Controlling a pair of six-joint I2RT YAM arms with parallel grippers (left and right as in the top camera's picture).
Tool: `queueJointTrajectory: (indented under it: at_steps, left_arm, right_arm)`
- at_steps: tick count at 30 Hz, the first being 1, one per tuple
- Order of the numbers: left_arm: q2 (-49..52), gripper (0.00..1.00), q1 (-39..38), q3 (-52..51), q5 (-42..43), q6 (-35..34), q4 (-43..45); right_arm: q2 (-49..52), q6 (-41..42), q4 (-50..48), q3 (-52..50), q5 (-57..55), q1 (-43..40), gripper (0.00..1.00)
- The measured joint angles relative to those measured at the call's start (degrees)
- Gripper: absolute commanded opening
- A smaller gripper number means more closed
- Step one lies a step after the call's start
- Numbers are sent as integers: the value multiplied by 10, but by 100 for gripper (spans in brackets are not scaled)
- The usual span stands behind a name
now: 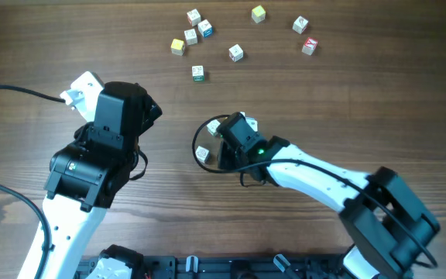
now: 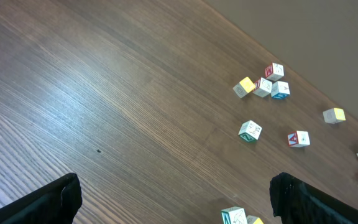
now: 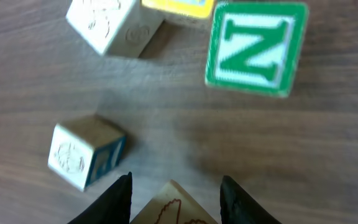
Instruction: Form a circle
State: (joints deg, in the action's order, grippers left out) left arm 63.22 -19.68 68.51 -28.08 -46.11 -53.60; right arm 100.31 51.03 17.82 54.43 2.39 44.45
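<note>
Pinching a pale cube point(image 3: 173, 211) in right gripper point(image 3: 175, 186) at table point(image 1: 324, 101) centre, beside green N cube point(image 3: 255, 48) of the circle point(image 1: 202, 153); left gripper point(image 2: 173, 199) spread, empty. Judged light, rigid, smooth; best gripped across opposite faces.

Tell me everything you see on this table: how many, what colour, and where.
loose letter cubes: nine; mostly white, two yellow; scattered at the table's far side
green N cube: one; green and white; below the right wrist
yellow cube: one; yellow; beside the green N cube
white cubes: two, one with a blue side; left in the wrist view
held cube: one; pale; between the right gripper's fingers
table: one; brown wood
cables: two; black; left edge
left gripper: open, over bare wood
right gripper: closed on the held cube
</note>
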Motion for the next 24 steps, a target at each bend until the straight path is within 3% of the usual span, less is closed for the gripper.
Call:
queueJointTrajectory:
  at_steps: [10, 14, 16, 19, 23, 24]
  left_arm:
    - [0, 100, 0, 0, 0, 0, 0]
    - [0, 100, 0, 0, 0, 0, 0]
    - [0, 100, 0, 0, 0, 0, 0]
    - [0, 100, 0, 0, 0, 0, 20]
    - [0, 100, 0, 0, 4, 0, 9]
    - [0, 89, 0, 0, 9, 0, 3]
  right_arm:
    - [8, 8, -10, 0, -9, 0, 25]
    - [8, 8, -10, 0, -9, 0, 36]
    - [8, 8, -10, 0, -10, 0, 55]
    - [7, 1, -7, 0, -9, 0, 70]
    - [-11, -4, -5, 0, -10, 0, 76]
    - [-25, -4, -3, 0, -12, 0, 75]
